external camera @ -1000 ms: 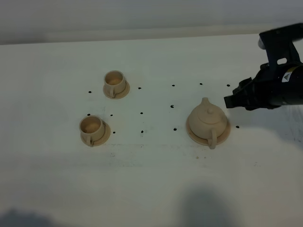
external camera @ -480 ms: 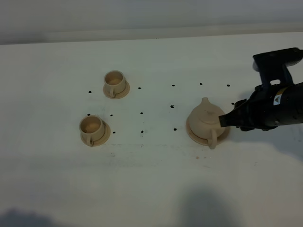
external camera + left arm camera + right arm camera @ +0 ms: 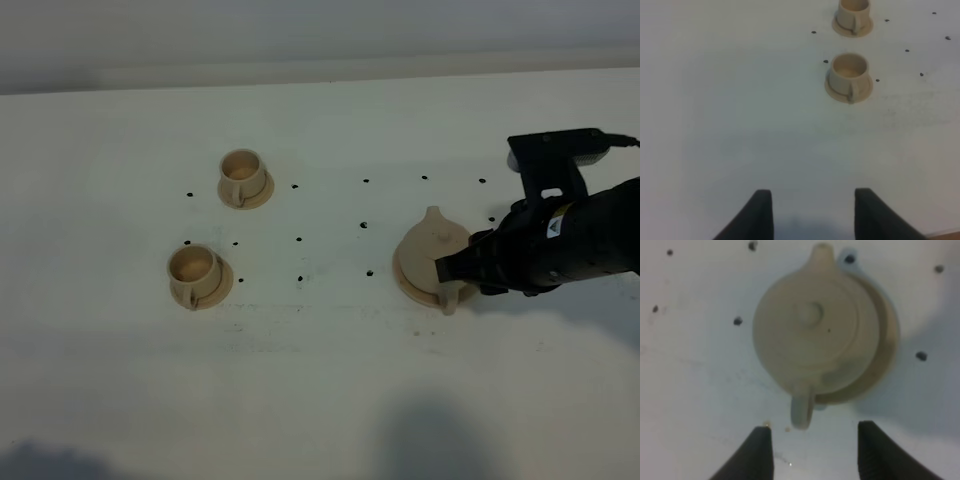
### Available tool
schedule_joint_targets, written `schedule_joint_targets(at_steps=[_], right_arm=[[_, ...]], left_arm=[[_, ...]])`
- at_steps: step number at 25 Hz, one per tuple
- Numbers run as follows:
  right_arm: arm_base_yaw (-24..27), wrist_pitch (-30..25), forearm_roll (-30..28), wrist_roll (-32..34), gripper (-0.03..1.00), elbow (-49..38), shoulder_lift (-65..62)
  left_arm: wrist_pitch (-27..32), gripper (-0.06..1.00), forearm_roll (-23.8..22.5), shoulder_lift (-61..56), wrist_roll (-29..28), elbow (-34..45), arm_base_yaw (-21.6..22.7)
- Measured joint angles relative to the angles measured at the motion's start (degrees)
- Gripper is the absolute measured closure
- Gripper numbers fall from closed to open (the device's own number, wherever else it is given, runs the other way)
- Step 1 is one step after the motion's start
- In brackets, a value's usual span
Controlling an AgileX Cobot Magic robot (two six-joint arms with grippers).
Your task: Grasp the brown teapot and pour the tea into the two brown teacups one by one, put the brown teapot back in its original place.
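Observation:
The brown teapot [image 3: 428, 250] stands on its flat round saucer [image 3: 404, 279], the original place, right of centre, spout pointing away and loop handle [image 3: 801, 412] towards the table's front. My right gripper [image 3: 452, 270] hovers over the teapot's handle side, covering part of it. In the right wrist view the teapot [image 3: 815, 330] lies just beyond the right gripper [image 3: 815, 427], which is open and empty. The two brown teacups [image 3: 242, 176] [image 3: 194, 272] sit on small saucers at the left. My left gripper [image 3: 812, 192] is open over bare table, well short of the nearer cup [image 3: 850, 72].
Small black dots [image 3: 299, 240] mark the white tabletop [image 3: 320, 360] between cups and teapot. The table's far edge [image 3: 300, 75] meets a grey wall. The right arm's dark body [image 3: 580, 240] hangs over the table's right side.
My right arm has moved left and towards the table's front, from beside the teapot's right to over its handle side. Teapot, cups and left gripper have stayed put.

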State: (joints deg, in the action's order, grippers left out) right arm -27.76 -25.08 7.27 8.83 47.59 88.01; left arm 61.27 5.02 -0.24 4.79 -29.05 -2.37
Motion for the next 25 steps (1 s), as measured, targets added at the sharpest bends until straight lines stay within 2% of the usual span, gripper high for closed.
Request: schedule_joint_targets(at_steps=[14,25], right_arm=[[-1.1,2.5,-0.2,1.0,0.59,0.0,4.3],[-2.4,0.9,-0.2,1.2,0.59,3.5,8.2]], left_arm=[[0.0,0.59,0.0,0.0,0.0,0.0,0.0],[0.0,0.59,0.0,0.0,0.0,0.0,0.0]])
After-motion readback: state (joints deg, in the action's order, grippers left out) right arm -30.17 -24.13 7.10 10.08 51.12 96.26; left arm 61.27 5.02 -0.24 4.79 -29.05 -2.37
